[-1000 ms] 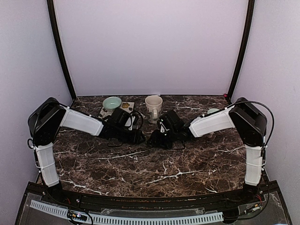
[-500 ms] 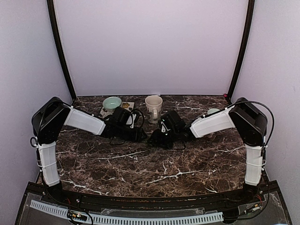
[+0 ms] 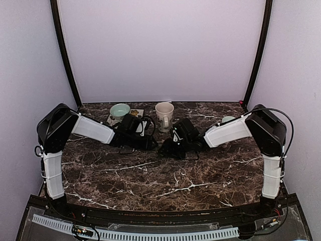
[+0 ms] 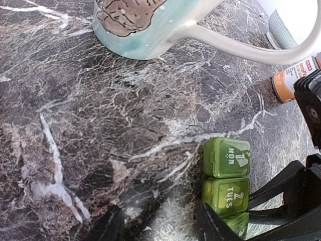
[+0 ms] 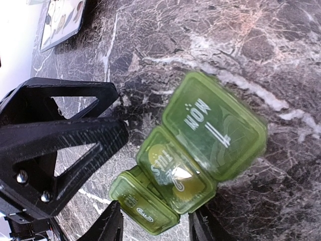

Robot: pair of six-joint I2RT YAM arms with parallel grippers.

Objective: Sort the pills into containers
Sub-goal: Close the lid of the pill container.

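Two end effectors stand close together over the middle of the tabletop [image 3: 150, 175], nearer its back edge than its front edge and just in front of the mug [image 3: 164, 114]. The pill box [image 5: 198, 145] is tipped up between them, and from above they hide it.

It is a short green strip. Its long axis runs from the MON cell through TUES to a third cell, and that third cell points at the right end effector [image 5: 153, 223]. The right arm is the nearer one. Its fingers stand partway apart astride the third cell, and we cannot tell whether they press on it or only bracket it.

The left end effector [image 4: 158, 225] is spread open with bare marble in its gap. The box sits just outside that gap, beside the finger on the side toward the right arm, with its long axis roughly in line with the fingers. We judge that the left arm needs a sideways shift toward the right arm before it can reach a cell.
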